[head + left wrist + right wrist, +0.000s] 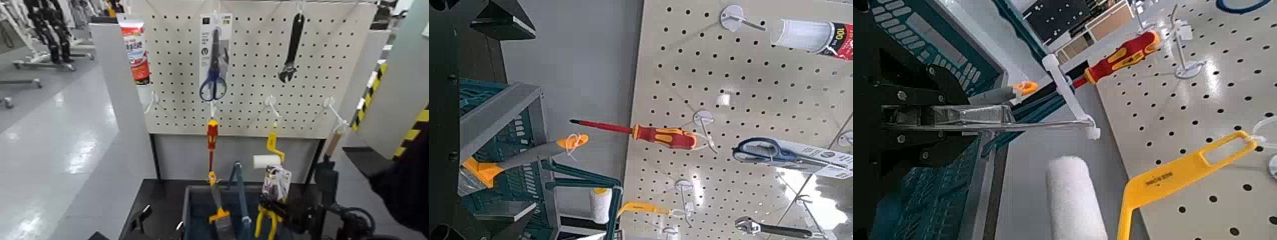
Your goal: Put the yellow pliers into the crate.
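The yellow pliers [268, 220], with smooth yellow handles and a glossy printed card, are clamped in the right end effector [281, 208]. The handles hang below the grip, the card rising above it. The pliers are at the crate's right side; whether they are wholly above its opening cannot be determined. The left end effector [505, 120] is unloaded, jaws apart, on the opposite side of the crate [190, 203].

The crate is rectangular blue-grey plastic with a thick rim, on the black bench [159, 203]. An orange-and-grey hand tool [219, 203] with a flat head stands tilted at the crate, between the end effectors. Above the right end effector hangs the paint roller [267, 161], a white cylinder on a yellow frame. Level with the roller, to its left, is the red-and-yellow screwdriver [211, 137], and farther up is the flat perforated pegboard [255, 76].

The right wrist view shows the roller's fleecy nap and dark lettering on its handle, neither legible in the head view. The left wrist view exposes the crate's slotted lattice wall.
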{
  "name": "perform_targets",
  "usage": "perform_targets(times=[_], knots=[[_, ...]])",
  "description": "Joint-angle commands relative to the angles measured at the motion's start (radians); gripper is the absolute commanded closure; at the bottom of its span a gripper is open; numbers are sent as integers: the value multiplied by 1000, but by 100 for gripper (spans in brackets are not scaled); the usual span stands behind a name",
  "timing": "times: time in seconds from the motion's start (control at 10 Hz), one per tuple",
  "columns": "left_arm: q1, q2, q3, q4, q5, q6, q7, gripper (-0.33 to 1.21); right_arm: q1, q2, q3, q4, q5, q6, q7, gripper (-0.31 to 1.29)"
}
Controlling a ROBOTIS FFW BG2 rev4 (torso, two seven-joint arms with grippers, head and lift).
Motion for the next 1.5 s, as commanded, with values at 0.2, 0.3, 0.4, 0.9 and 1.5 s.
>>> perform_targets(times=[0.2, 0.3, 0.4, 0.9, 1.5], knots=[[2, 1, 1, 0, -1, -2, 0, 10, -5, 3, -12, 11, -6, 25, -13, 52], [2, 1, 1, -1, -1, -2, 0, 10, -5, 3, -16, 6, -6, 8, -12, 41], [2, 1, 1, -1, -1, -2, 0, 10, -5, 4, -18, 2, -8, -4, -9, 40], [2, 2, 1, -1, -3, -3, 0, 10, 7, 9, -21, -29, -17, -75, -7, 30], [8, 1, 8, -8, -11, -3, 0, 10, 207, 57, -76, -218, 175, -403, -174, 10]])
